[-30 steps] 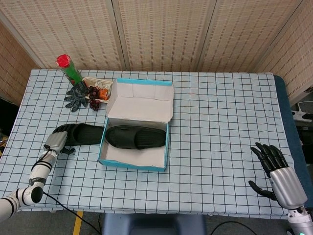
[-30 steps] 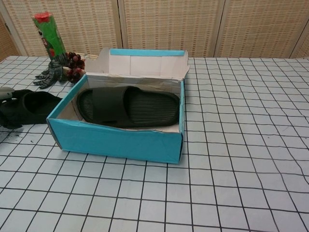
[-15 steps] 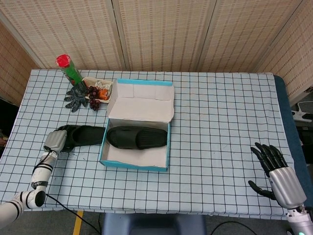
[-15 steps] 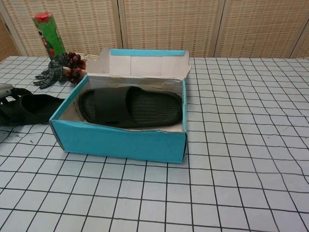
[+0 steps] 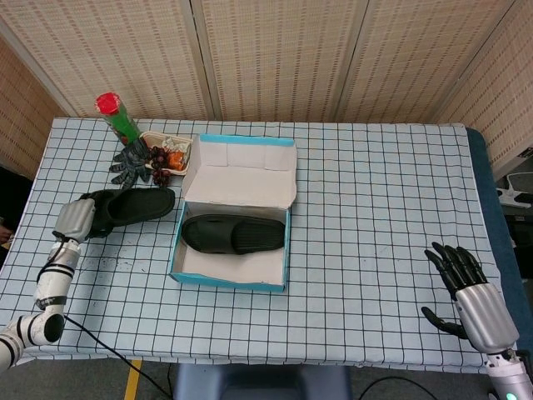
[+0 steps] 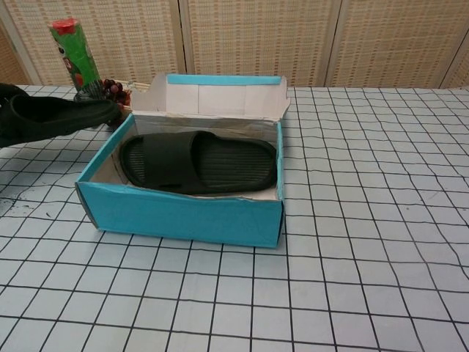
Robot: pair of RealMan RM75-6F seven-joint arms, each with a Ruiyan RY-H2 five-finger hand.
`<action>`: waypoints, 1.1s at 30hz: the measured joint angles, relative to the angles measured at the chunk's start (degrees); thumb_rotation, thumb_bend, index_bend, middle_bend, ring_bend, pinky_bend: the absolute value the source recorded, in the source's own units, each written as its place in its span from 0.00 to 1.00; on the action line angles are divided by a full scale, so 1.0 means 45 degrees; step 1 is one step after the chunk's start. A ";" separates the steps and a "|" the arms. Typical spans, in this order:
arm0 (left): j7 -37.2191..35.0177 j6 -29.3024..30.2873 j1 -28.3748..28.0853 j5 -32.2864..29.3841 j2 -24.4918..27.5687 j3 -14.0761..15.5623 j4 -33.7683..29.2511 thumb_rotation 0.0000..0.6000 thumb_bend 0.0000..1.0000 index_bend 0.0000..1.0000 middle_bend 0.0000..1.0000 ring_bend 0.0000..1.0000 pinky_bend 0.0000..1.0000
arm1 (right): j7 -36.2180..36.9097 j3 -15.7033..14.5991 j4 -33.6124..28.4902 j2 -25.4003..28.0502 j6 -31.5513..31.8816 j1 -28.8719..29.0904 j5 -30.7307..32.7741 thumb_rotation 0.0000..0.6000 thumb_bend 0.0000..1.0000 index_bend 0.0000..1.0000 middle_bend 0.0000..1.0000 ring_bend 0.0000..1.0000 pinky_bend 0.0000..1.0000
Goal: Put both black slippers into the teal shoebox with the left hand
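Observation:
The teal shoebox (image 5: pixel 276 258) (image 6: pixel 183 213) stands open at the table's middle left, its lid flap up at the back. One black slipper (image 5: pixel 231 235) (image 6: pixel 198 161) lies inside it. My left hand (image 5: pixel 74 219) grips the toe end of the second black slipper (image 5: pixel 133 206) (image 6: pixel 58 117), which hangs above the table left of the box, heel pointing toward the box. In the chest view only the slipper shows at the left edge. My right hand (image 5: pixel 466 287) is open near the front right table edge, holding nothing.
A green can with a red cap (image 5: pixel 118 119) (image 6: pixel 75 56), a dark glove (image 5: pixel 129 162), grapes (image 5: pixel 160 165) and a small tray (image 5: pixel 171 150) sit at the back left behind the lifted slipper. The checked tablecloth (image 5: pixel 375 208) covers the right half.
My left hand has lifted the second slipper off the table and carried it up and back. The right hand stays put.

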 measured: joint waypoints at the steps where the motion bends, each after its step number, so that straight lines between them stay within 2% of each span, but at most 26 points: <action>1: 0.0053 0.0007 -0.0014 -0.0076 0.0103 -0.0067 -0.0077 1.00 0.42 0.54 0.63 0.55 0.36 | -0.0005 0.0000 0.0003 -0.0009 -0.0010 0.0001 0.0010 1.00 0.11 0.00 0.00 0.00 0.00; 11: 0.0161 0.0084 0.0009 -0.0308 0.0629 -0.0354 -0.0776 1.00 0.42 0.54 0.63 0.55 0.36 | -0.0066 -0.0026 0.0039 -0.0118 -0.0179 0.0066 0.0037 1.00 0.11 0.00 0.00 0.00 0.00; 17: 0.0056 0.0133 0.0005 -0.0221 0.1002 -0.0485 -0.1801 1.00 0.42 0.54 0.63 0.55 0.36 | 0.0010 -0.0022 0.0154 -0.0156 -0.0121 0.0051 0.0056 1.00 0.11 0.00 0.00 0.00 0.00; 26: 0.0314 0.0535 -0.0114 0.0396 0.2250 -0.0718 -0.5491 1.00 0.42 0.53 0.63 0.55 0.37 | 0.0390 -0.0016 0.0539 -0.0332 -0.0329 0.0122 0.0281 1.00 0.11 0.00 0.00 0.00 0.00; 31: 0.1031 0.0547 -0.0438 0.0524 0.2944 -0.0782 -0.7609 1.00 0.42 0.53 0.63 0.56 0.38 | 0.0563 -0.0020 0.0747 -0.0405 -0.0457 0.0191 0.0369 1.00 0.11 0.00 0.00 0.00 0.00; 33: 0.1497 0.0460 -0.0639 0.0457 0.3233 -0.0770 -0.8336 1.00 0.42 0.54 0.64 0.59 0.41 | 0.0631 -0.0022 0.0799 -0.0416 -0.0479 0.0205 0.0391 1.00 0.11 0.00 0.00 0.00 0.00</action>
